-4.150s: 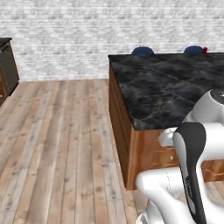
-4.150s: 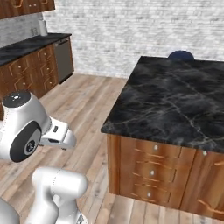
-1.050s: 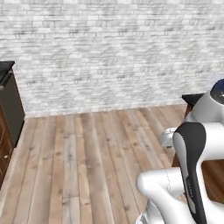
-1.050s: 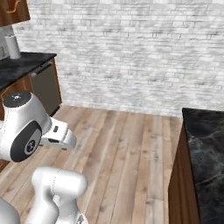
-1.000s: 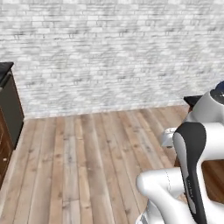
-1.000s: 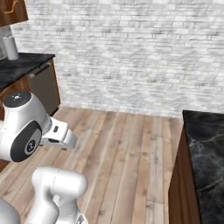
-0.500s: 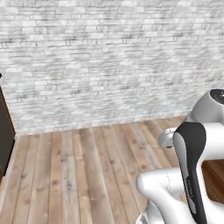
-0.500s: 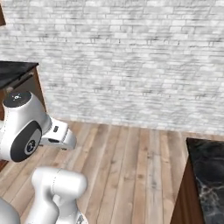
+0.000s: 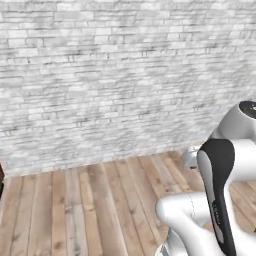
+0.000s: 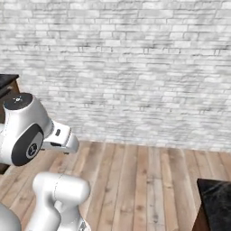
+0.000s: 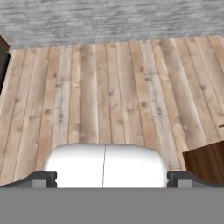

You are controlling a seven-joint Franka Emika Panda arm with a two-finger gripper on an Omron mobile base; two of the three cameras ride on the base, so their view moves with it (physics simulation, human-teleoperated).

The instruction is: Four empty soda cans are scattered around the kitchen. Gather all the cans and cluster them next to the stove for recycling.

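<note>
- A white-grey brick wall (image 9: 110, 75) spans both base views, with a wood plank floor (image 9: 90, 210) running up to its foot.
- A corner of a black marble counter (image 10: 216, 198) shows at the lower right of the right base view; a dark cabinet edge (image 10: 6, 83) sits at the far left.
- The hand view looks down on the floor, with a brown cabinet corner (image 11: 205, 159) at its lower right.
- The gripper (image 11: 111, 178) holds nothing: its 2 finger tips stand at the far left and right of the hand view, jaws spread as wide as they go.
- None of the 4 soda cans is in sight, nor the stove, so where they lie cannot be told from here.
- Judgement: the step in hand is driving to search. Keep the arm tucked, turn until a counter comes into view, and look for small red cylinders before reaching.
</note>
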